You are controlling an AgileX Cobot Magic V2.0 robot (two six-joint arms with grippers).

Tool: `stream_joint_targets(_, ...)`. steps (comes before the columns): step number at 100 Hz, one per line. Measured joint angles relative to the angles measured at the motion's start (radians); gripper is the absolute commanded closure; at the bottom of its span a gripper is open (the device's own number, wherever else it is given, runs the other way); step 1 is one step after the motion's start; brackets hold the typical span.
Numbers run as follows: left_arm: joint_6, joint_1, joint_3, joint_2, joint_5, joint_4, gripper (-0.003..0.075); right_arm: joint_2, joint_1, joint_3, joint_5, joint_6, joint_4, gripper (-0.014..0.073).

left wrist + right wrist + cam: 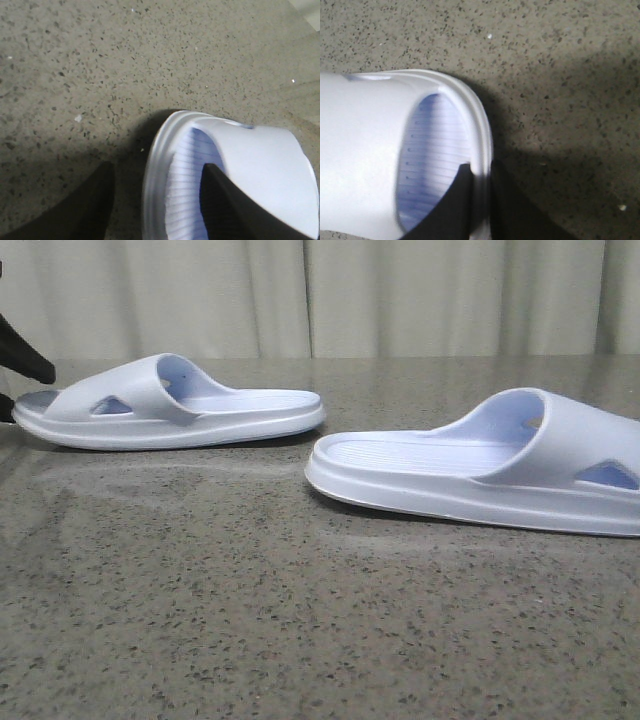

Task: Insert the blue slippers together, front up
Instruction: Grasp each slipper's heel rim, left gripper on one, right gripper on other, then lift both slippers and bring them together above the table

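Observation:
Two blue slippers lie sole-down on the table, heels toward each other. The left slipper [170, 405] has its toe end at the far left, where one dark finger [28, 358] of my left gripper shows. In the left wrist view my left gripper [156, 169] is open and straddles that slipper's [260, 160] toe rim, one finger over the ribbed footbed, the other outside above the table. The right slipper [480, 465] runs off the right edge. My right gripper [480, 167] is shut on the toe rim of this slipper [365, 150]; the front view does not show it.
The slippers rest on a grey speckled stone table [300, 620], with a gap of bare surface between their heels. A pale curtain [400, 295] hangs behind the table's far edge.

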Motion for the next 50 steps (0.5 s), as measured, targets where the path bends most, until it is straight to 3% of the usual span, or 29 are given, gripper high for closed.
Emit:
stream_joint_targets(18,0.024,-0.020,-0.021,0.048,0.014,-0.012,0.0418,0.000,0.000,0.000,-0.001,-0.006,0.000,0.0696)
stream_joint_targets(25,0.026,-0.029,-0.025,0.056,0.018,-0.023,0.0511,0.000,0.000,0.000,-0.002,-0.006,0.000,0.0696)
stream_joint_targets(34,0.030,-0.031,-0.025,0.063,0.021,-0.022,0.0708,0.000,0.000,0.000,-0.002,-0.006,0.000,0.0696)
stream_joint_targets(50,0.032,-0.033,-0.025,0.058,0.034,-0.020,0.0705,0.000,0.000,0.000,-0.002,-0.006,0.000,0.0696)
